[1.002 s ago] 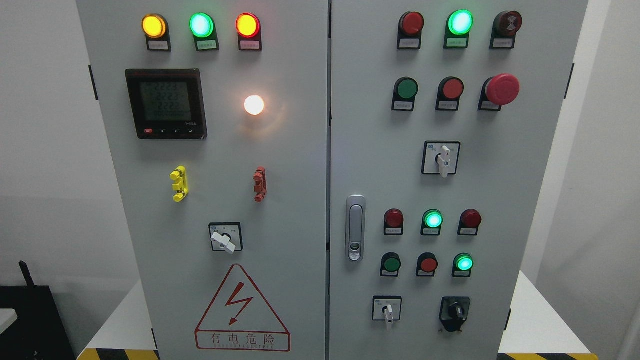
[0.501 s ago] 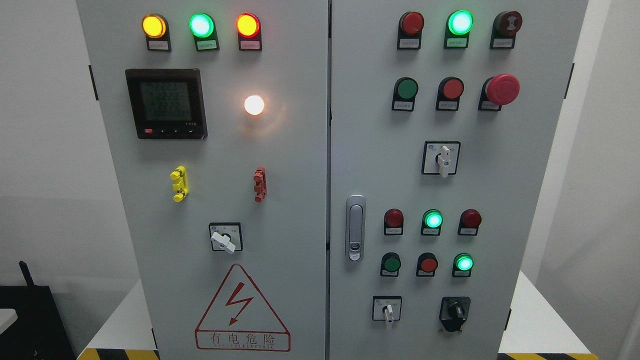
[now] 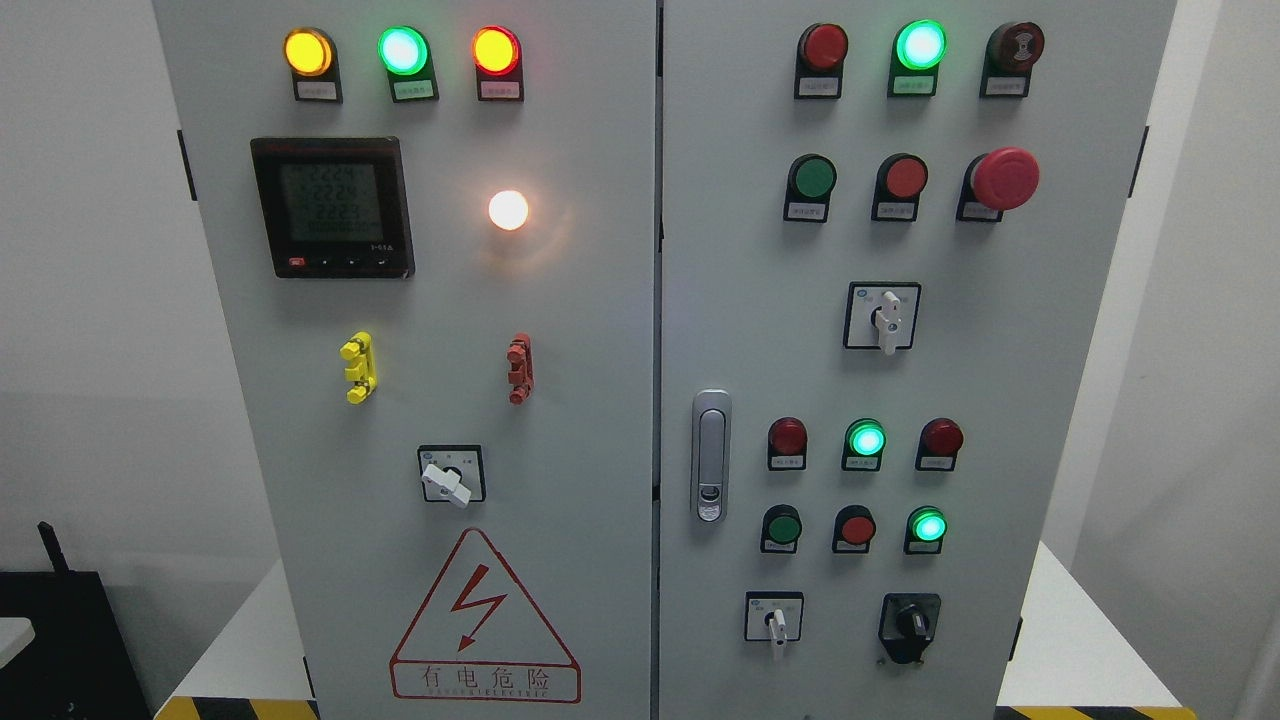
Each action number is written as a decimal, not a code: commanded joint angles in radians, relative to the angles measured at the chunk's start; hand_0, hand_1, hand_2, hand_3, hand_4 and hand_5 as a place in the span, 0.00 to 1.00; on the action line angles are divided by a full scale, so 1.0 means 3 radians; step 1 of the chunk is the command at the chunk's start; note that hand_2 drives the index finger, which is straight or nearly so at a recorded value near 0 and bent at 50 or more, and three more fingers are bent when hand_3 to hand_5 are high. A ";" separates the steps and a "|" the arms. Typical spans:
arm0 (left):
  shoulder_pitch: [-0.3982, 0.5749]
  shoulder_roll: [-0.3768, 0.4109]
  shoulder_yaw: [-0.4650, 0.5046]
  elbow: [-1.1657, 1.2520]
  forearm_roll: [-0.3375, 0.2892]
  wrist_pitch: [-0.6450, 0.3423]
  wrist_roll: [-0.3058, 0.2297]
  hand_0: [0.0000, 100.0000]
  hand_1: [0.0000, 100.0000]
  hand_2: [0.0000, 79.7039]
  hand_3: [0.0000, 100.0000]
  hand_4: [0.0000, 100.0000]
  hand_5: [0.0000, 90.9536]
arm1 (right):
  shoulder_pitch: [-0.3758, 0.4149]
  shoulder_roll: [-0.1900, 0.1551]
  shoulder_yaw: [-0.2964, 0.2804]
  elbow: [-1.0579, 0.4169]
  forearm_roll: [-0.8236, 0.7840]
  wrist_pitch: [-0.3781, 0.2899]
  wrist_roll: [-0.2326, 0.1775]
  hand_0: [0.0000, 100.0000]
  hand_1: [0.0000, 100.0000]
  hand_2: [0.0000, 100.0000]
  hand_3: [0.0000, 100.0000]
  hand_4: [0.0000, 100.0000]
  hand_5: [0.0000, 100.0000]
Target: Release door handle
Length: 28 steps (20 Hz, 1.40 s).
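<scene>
Grey steel cabinet (image 3: 560, 330), both doors closed flush. Door handle (image 3: 711, 456) sits upright at the left edge of the right door (image 3: 1000, 400), beside the centre seam, nothing touching it. Neither hand in view; finger state cannot be told. Release step not yet done; next move brings the right hand up towards the handle.
</scene>
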 commanded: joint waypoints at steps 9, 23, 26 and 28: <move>-0.0005 0.0000 0.0005 0.0031 0.0000 0.0000 -0.0001 0.12 0.39 0.00 0.00 0.00 0.00 | -0.0095 0.0000 -0.0100 0.0268 0.1836 -0.0179 -0.0444 0.39 0.18 0.00 0.41 0.35 0.38; -0.0005 0.0000 0.0005 0.0031 0.0000 0.0000 -0.0001 0.12 0.39 0.00 0.00 0.00 0.00 | -0.0550 0.0010 -0.0059 0.0667 0.3345 -0.0122 -0.1237 0.36 0.24 0.00 0.64 0.60 0.70; -0.0010 0.0000 0.0005 0.0031 0.0000 0.0000 -0.0001 0.12 0.39 0.00 0.00 0.00 0.00 | -0.0596 0.0020 -0.0044 0.0718 0.3539 0.0000 -0.1278 0.34 0.25 0.00 0.75 0.70 0.82; -0.0010 0.0000 0.0005 0.0031 0.0000 0.0000 -0.0001 0.12 0.39 0.00 0.00 0.00 0.00 | -0.0637 0.0026 0.0007 0.0739 0.3651 0.0133 -0.1298 0.32 0.25 0.00 0.79 0.75 0.88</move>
